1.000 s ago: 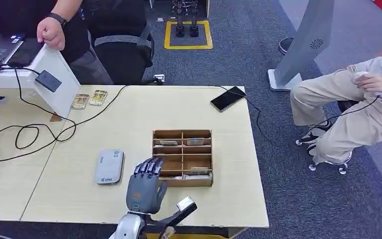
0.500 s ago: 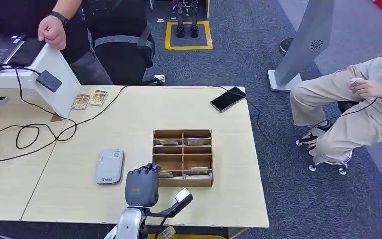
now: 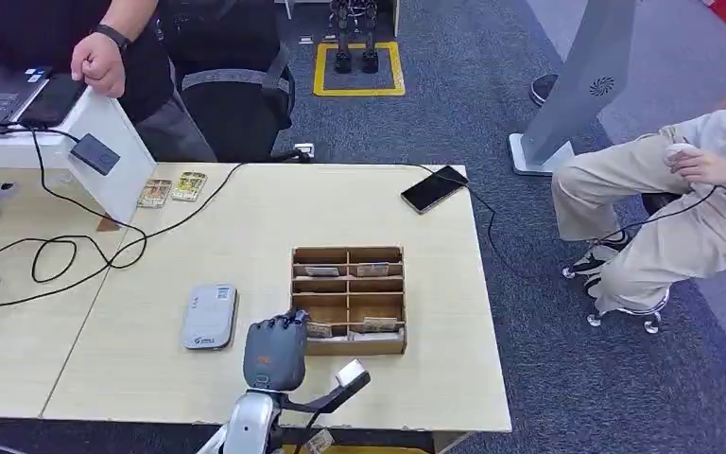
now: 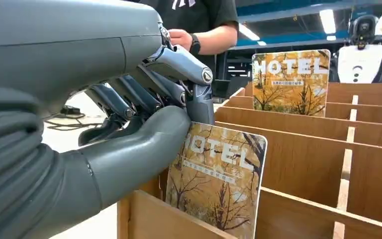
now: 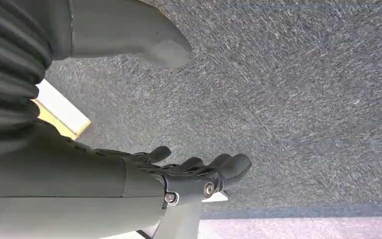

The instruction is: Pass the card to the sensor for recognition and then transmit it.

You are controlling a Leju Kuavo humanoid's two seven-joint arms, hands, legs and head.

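From above, the head view shows the left hand lowered at the near left corner of the wooden divided box, its back hiding what the fingers do there. The left wrist view supplies that: the thumb and fingers pinch the top corner of a card printed "HOTEL" over yellow trees, which stands upright in the box's nearest compartment. A second card of the same print stands in a compartment farther back, and behind it are a person's forearm with a dark wristband and a white robot figure. The grey card sensor lies flat on the table just left of the box, apart from the hand. A black phone sits near the table's far edge on a cable. In the right wrist view the right hand hangs over grey carpet, holding nothing, fingers loosely spread. From overhead the cards in the box are thin slivers, too small to read.
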